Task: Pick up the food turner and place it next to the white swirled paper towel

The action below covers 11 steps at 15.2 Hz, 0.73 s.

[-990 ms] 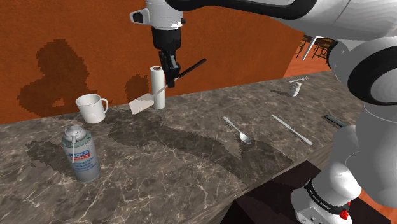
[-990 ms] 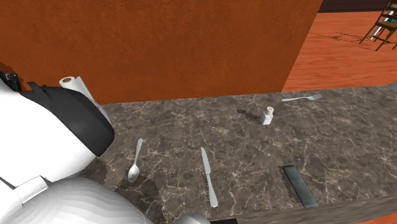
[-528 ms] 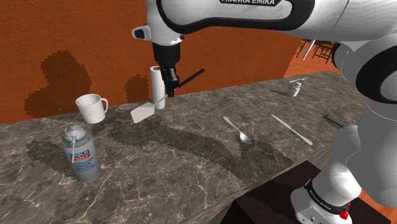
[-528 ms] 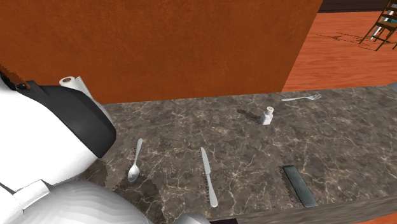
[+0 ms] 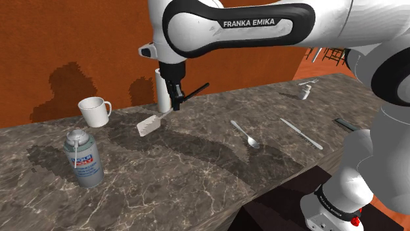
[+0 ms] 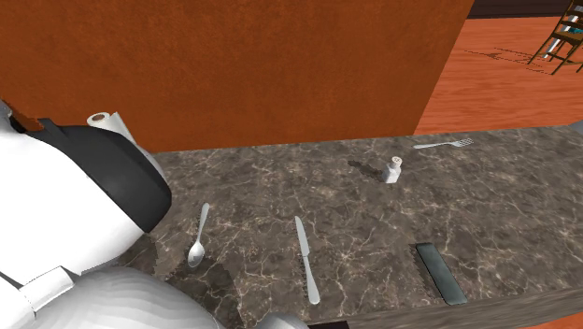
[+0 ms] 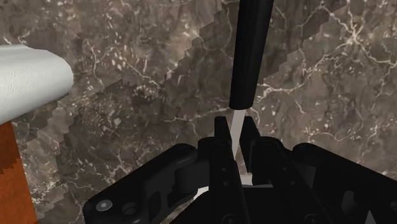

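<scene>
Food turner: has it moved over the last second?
Yes. In the shoulder view the food turner, held by the gripper, has dropped relative to the paper towel roll, toward the counter.

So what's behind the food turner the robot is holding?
The white paper towel roll stands upright just behind the food turner, with the orange wall beyond. The gripper covers part of the roll, so whether roll and turner touch cannot be seen.

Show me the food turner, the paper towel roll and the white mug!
food turner [image 5: 149, 124]: shoulder view, on its flat pale blade.
paper towel [image 5: 161, 96]: shoulder view, on the roll's side.
mug [image 5: 94, 112]: shoulder view, on its white body.
</scene>
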{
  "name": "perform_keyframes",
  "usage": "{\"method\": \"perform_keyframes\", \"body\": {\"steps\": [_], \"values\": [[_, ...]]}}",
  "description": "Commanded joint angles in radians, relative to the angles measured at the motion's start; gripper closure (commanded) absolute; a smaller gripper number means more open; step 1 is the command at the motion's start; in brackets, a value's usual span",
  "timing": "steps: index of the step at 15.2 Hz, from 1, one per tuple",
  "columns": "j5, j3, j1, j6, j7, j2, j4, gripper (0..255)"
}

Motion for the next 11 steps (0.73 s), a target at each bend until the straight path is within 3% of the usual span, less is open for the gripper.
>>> {"method": "perform_keyframes", "body": {"steps": [1, 11], "values": [[0.0, 0.0, 0.0, 0.028, 0.0, -0.002, -0.029, 255], [0.001, 0.001, 0.001, 0.157, 0.003, 0.01, -0.147, 255]]}}
